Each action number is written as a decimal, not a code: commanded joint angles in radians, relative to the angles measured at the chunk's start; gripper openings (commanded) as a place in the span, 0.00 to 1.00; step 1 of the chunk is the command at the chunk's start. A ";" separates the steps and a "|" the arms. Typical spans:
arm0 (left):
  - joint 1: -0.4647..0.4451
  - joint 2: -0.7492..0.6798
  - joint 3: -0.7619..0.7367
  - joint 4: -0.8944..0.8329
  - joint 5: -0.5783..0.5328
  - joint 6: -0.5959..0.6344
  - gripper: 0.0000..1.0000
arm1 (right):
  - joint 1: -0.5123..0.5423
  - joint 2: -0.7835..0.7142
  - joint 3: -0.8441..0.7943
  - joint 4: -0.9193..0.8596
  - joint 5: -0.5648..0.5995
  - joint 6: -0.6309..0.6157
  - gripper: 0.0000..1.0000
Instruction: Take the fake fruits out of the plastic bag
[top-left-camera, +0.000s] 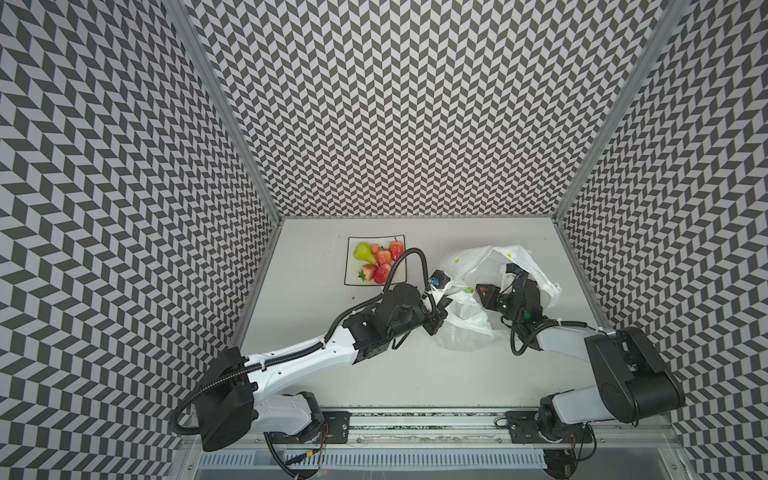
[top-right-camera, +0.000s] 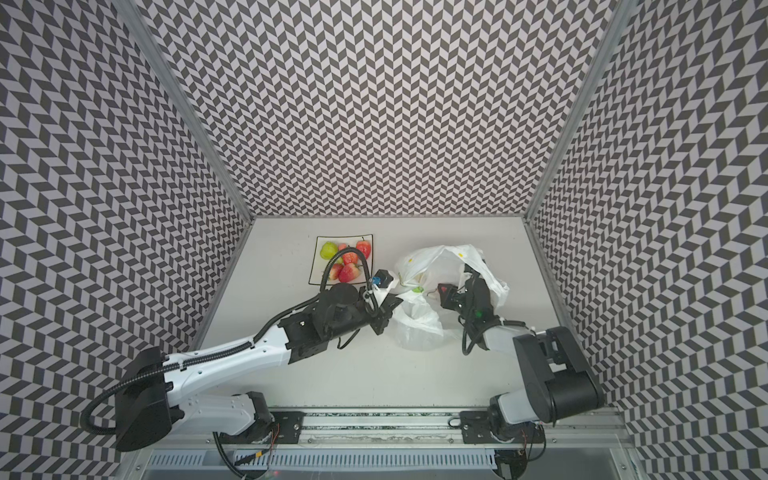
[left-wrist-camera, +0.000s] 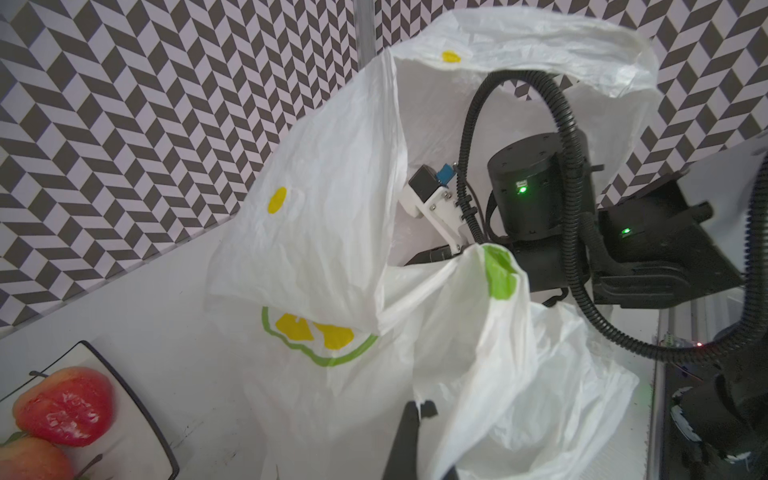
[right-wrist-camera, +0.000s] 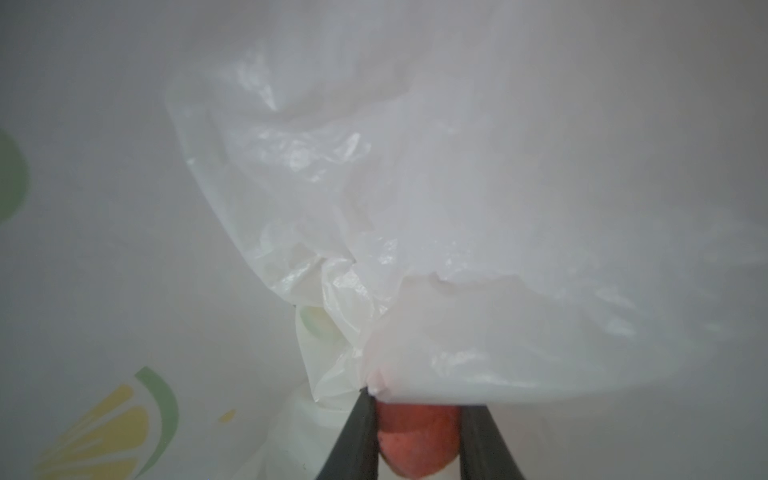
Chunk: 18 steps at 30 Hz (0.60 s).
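The plastic bag (top-left-camera: 461, 259) lies crumpled on the right half of the table (top-left-camera: 374, 374), its mouth gaping toward the arms and its upper flap standing up. The left gripper (top-left-camera: 445, 305) sits at the bag's near left edge, and in the left wrist view its jaws (left-wrist-camera: 419, 409) are pressed together on a fold of the thin white film, with the printed lemon mark just beside them. The right gripper (top-left-camera: 482, 293) reaches into the bag's mouth from the right, its wrist partly under the raised flap; in both top views a bit of red shows between its black fingers. The right wrist view makes that plain: the right gripper (right-wrist-camera: 415, 403) is narrowed onto a red fruit (right-wrist-camera: 415, 444), one finger touching each side of it, and the bag's film (right-wrist-camera: 415, 208) drapes over the fruit's far end and fills the rest of that view. The fruit is too close and too covered to tell which kind it is. Left of the bag, apart from it and toward the back of the table, stands a square black-rimmed plate (top-left-camera: 353, 274) holding a yellow-green pear (top-left-camera: 363, 252) and a strawberry and several red, apple-like fruits close together; the left arm's cable arcs over the plate's right edge in a top view.
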 joint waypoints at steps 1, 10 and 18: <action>0.014 0.016 0.040 -0.069 -0.053 0.011 0.00 | -0.004 -0.054 0.012 0.063 -0.061 -0.148 0.15; 0.018 0.025 -0.062 -0.130 -0.177 0.129 0.00 | -0.094 -0.210 0.062 -0.135 -0.113 0.083 0.14; 0.040 0.196 0.063 -0.115 -0.285 0.125 0.00 | -0.118 -0.281 0.087 -0.394 -0.137 0.353 0.14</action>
